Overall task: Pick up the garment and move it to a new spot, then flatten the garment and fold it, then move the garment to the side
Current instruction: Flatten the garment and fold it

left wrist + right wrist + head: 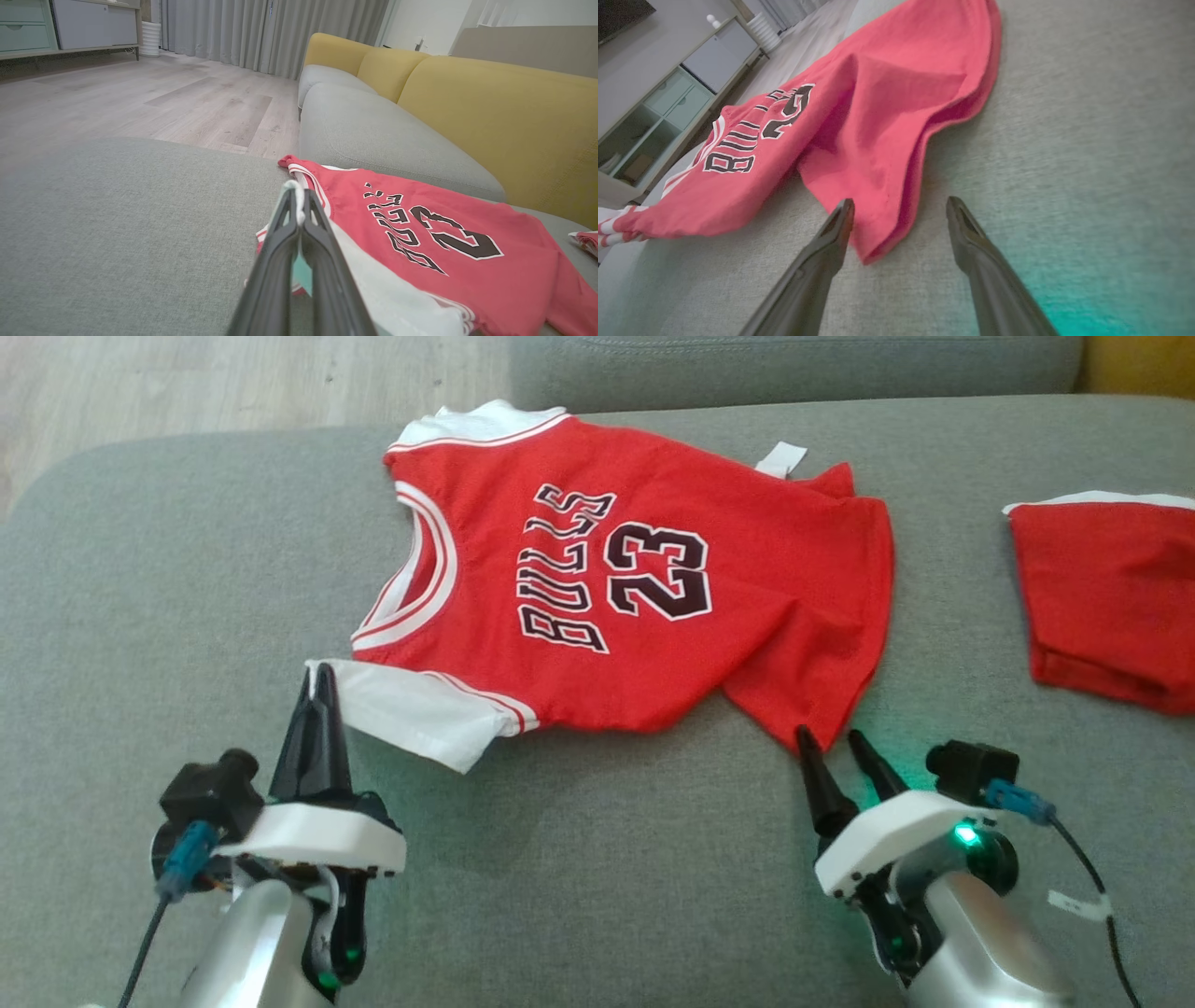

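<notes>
– Red jersey (644, 607), with BULLS and 23 printed in black and white: where does it lie?

– It lies spread on the grey cushion (140, 569), print upward. Its neck is toward the robot's left and its hem toward the right. The lower part is rumpled, with a fold running to the near hem corner.

– And the left hand (322, 677)?

– Its two dark fingers are pressed together on the edge of the near white sleeve (411, 709). In the left wrist view, white cloth is pinched at their tips.

– What does the right hand (829, 737) show?

– Its fingers stand apart and grip nothing. In the right wrist view the hem corner points into the gap between them. Whether either finger touches the cloth cannot be told.

– Is anything else on the cushion?

– A second red garment (1111, 607) with a white edge lies well apart, at the far right. A yellow backrest (490, 107) rises behind the seat, and a pale wooden floor (140, 98) lies beyond it.
</notes>
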Tool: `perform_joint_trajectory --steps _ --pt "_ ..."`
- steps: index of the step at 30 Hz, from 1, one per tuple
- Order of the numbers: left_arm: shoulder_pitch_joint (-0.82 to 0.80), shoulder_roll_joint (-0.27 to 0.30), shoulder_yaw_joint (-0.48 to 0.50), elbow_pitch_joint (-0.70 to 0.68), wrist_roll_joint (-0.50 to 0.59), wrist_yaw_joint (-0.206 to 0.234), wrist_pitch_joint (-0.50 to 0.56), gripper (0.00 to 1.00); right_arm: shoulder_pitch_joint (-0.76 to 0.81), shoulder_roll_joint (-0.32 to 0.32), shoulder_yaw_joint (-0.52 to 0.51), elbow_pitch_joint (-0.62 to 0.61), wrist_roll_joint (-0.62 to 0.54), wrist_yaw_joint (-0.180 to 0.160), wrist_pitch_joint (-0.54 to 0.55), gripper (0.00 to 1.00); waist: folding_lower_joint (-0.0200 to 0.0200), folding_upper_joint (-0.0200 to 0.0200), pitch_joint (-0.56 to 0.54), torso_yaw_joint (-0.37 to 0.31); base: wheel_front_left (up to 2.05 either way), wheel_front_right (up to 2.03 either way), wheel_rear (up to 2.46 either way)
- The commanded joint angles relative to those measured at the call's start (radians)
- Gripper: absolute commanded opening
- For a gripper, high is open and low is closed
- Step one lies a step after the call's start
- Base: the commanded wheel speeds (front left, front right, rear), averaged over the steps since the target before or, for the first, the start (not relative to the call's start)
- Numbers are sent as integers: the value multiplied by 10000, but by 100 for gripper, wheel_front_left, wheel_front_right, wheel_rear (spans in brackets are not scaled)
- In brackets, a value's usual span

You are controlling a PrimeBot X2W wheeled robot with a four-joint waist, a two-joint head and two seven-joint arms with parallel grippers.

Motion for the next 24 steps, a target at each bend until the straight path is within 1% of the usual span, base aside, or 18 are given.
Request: perform_joint_trajectory --steps 1,9,10,11,12,16,20,24 --pt "-365 148 290 -371 56 23 -96 0 -405 -8 383 -40 126 65 25 100 0 -1 39 57 0 0 0" --pt "-354 226 276 -434 38 86 -100 0 -782 -8 1363 784 779 65 -47 100 0 -1 33 43 0 0 0" --pt "-358 240 285 -439 36 99 -105 0 -821 -8 1507 819 862 65 -61 88 0 -1 33 17 0 0 0" --pt "-360 259 303 -442 30 114 -113 0 -862 -8 1669 811 940 65 -102 21 0 -1 31 -19 0 0 0" --pt "-359 281 330 -443 20 131 -124 0 -902 -8 1825 777 1015 65 -172 0 0 -1 25 -63 0 0 0" --pt "-369 378 488 -480 -39 194 -195 0 -1076 -8 2142 714 1091 65 -597 0 0 -1 -53 -252 0 0 0" --pt "-447 494 878 -674 -180 295 -341 0 -1260 -11 2020 518 907 65 -1004 0 0 -1 -208 -473 0 0 0" --pt "-614 719 1298 -1174 -226 385 -451 0 -1425 -370 1814 -311 655 65 -1260 0 0 -1 -422 -721 0 0 0"
